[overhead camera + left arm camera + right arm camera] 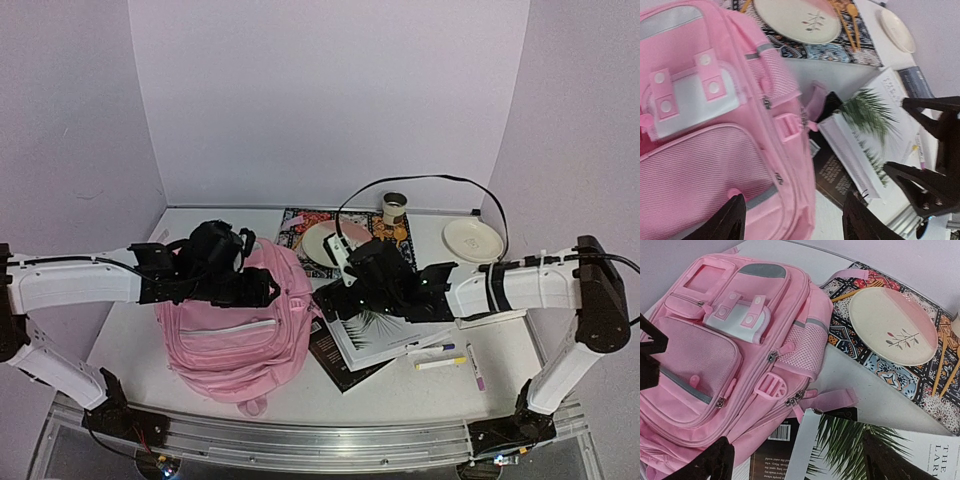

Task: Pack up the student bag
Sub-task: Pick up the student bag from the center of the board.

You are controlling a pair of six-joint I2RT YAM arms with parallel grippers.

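Note:
The student bag [235, 335] is a pink backpack lying flat on the table, front pockets and white patch facing up. It also shows in the left wrist view [705, 125] and the right wrist view [730, 340]. My left gripper [268, 290] is open and empty, hovering over the bag's right side [797, 225]. My right gripper [332, 300] is open and empty above the bag's zip edge and the books [800, 470]. A white book with a palm-leaf cover [385, 335] lies on a black book [340, 368], right beside the bag.
Three markers [440, 362] lie right of the books. A patterned mat [300, 225] at the back holds a cream plate [330, 240] and wooden cutlery [945, 360]. A paper cup [395, 207] and a small white plate [472, 240] lie behind.

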